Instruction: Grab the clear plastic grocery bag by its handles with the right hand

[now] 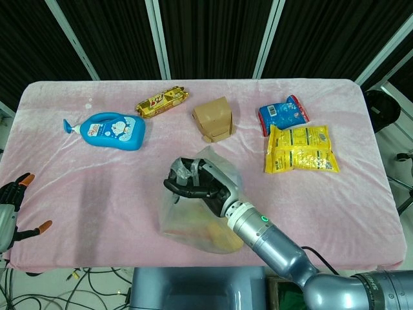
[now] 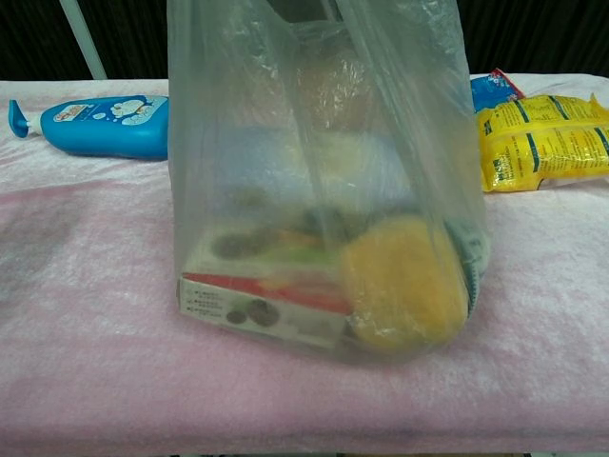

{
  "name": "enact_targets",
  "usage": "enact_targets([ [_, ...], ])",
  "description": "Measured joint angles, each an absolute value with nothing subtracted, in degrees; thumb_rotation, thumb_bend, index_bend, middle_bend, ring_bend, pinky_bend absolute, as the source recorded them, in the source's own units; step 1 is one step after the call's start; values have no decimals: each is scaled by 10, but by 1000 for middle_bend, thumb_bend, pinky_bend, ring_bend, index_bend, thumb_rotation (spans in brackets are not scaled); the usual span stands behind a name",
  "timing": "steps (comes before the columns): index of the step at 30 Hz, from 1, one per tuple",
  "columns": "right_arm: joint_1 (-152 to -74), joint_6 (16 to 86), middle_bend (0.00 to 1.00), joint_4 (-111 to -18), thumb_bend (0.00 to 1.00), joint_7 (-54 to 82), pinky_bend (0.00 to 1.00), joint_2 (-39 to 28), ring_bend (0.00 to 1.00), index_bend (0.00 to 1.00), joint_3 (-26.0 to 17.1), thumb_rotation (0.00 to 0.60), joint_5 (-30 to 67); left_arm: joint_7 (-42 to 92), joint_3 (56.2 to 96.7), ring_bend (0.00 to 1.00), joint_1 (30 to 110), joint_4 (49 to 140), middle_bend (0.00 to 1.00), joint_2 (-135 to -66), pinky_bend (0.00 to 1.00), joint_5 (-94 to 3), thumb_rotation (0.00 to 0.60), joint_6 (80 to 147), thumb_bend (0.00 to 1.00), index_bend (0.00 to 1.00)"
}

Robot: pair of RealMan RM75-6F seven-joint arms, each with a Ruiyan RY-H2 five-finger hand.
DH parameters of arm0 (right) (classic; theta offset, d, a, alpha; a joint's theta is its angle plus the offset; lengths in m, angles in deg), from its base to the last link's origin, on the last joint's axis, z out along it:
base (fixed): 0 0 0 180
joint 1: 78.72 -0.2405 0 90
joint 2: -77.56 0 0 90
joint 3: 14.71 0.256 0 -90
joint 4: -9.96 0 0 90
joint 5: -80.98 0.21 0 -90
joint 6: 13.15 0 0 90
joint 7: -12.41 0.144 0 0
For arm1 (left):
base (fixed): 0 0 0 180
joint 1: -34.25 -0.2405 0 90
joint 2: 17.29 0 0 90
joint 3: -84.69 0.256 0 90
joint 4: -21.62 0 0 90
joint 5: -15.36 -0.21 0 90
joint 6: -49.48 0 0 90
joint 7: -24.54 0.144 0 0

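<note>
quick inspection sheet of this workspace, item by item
surface: table under a pink cloth.
job's things: clear plastic bag holding a box and a yellow item; its gathered top is gripped by the right hand.
clutter: blue bottle, snack bar, brown carton, blue packet, yellow packet.
hands: left hand off the table's left edge, fingers apart, holding nothing.
cables: loose cables on the floor.
surroundings: dark panels behind.

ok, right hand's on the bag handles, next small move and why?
Probably a short straight lift. The right hand has its fingers curled through the bunched handles of the clear plastic bag, whose loaded base seems to rest on the pink tablecloth.
</note>
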State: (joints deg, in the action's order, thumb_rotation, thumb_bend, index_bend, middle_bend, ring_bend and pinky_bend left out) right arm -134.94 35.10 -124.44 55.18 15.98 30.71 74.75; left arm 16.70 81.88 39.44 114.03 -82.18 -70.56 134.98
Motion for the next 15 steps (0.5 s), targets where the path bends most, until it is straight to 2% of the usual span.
enact_targets([
  [2,-1345,355,842,-1243,562,555,794,164,825,799,309,600,753,167,819,82,394,1141,40,-822,87,-705,600,1350,0,62],
  [5,-1339,359,893,-1237,760,558,844,167,871,855,311,600,755,168,819,82,394,1141,40,-822,87,-706,600,1350,0,62],
  [8,-1338,357,901,-1234,821,559,852,169,878,863,313,600,758,168,819,82,394,1141,40,-822,87,-706,600,1350,0,63],
  [15,-1344,351,902,-1223,825,559,852,174,879,863,322,600,771,167,819,82,394,1141,40,-821,87,-706,600,1350,0,64],
])
